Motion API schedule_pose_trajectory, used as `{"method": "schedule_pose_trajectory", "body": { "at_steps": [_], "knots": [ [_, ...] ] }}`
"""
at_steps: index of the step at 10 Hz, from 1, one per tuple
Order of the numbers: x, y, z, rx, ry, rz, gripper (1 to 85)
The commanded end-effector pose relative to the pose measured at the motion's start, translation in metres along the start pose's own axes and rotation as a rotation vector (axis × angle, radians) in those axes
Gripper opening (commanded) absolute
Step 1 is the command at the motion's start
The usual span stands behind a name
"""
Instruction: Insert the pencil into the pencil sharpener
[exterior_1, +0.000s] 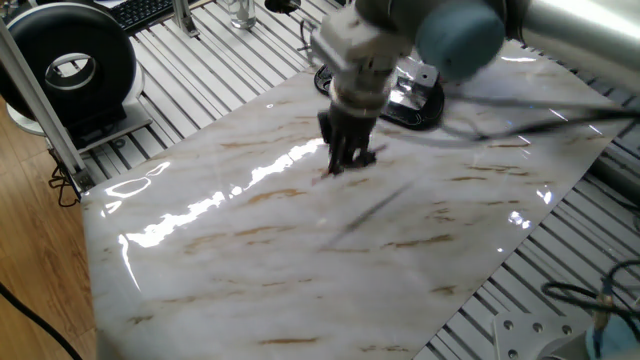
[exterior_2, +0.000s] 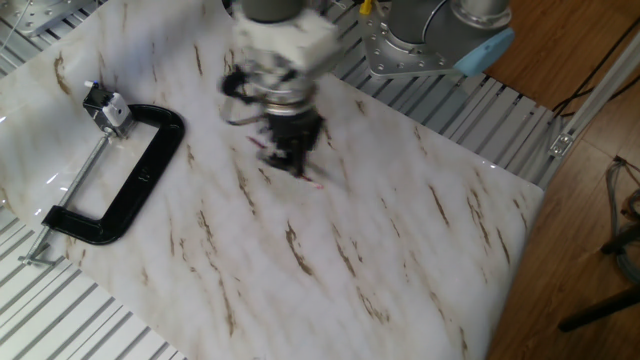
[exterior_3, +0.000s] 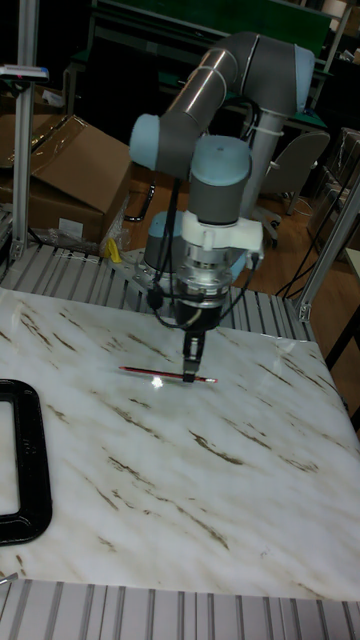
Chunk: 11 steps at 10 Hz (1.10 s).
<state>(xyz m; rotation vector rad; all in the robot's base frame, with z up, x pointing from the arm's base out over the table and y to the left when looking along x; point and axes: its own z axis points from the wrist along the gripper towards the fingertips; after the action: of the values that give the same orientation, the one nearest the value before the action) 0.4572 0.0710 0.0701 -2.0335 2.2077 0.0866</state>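
Note:
The dark red pencil (exterior_3: 160, 375) lies level a hand's width above the marble board, and my gripper (exterior_3: 190, 372) is shut on it right of its middle. In the other fixed view the gripper (exterior_2: 291, 160) is motion-blurred, with the pencil (exterior_2: 311, 181) sticking out as short red ends on both sides. One fixed view shows the blurred gripper (exterior_1: 344, 160) near the board's middle. The pencil sharpener (exterior_2: 107, 107), a small metal block, sits in the mouth of a black C-clamp (exterior_2: 140, 180) to the left of the gripper. The pencil does not touch the board.
The marble board (exterior_2: 380, 260) rests on a ribbed aluminium table (exterior_2: 70, 320). The C-clamp (exterior_1: 415, 100) shows behind the gripper in one fixed view, with black cables beside it. A black round device (exterior_1: 65, 65) stands at the far left. The arm's base (exterior_2: 420, 40) stands at the board's back edge.

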Motion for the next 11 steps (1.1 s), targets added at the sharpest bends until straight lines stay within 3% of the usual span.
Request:
{"method": "schedule_pose_trajectory", "body": {
  "at_steps": [1, 2, 4, 7, 11],
  "knots": [
    [-0.017, 0.041, 0.011, -0.048, 0.004, -0.083, 1.0],
    [-0.014, 0.046, 0.010, -0.068, 0.014, -0.116, 1.0],
    [0.003, 0.050, 0.009, -0.089, 0.073, -0.209, 1.0],
    [0.007, 0.057, 0.008, -0.122, 0.082, -0.296, 1.0],
    [0.012, 0.052, 0.008, -0.108, 0.101, -0.357, 1.0]
  ]
}}
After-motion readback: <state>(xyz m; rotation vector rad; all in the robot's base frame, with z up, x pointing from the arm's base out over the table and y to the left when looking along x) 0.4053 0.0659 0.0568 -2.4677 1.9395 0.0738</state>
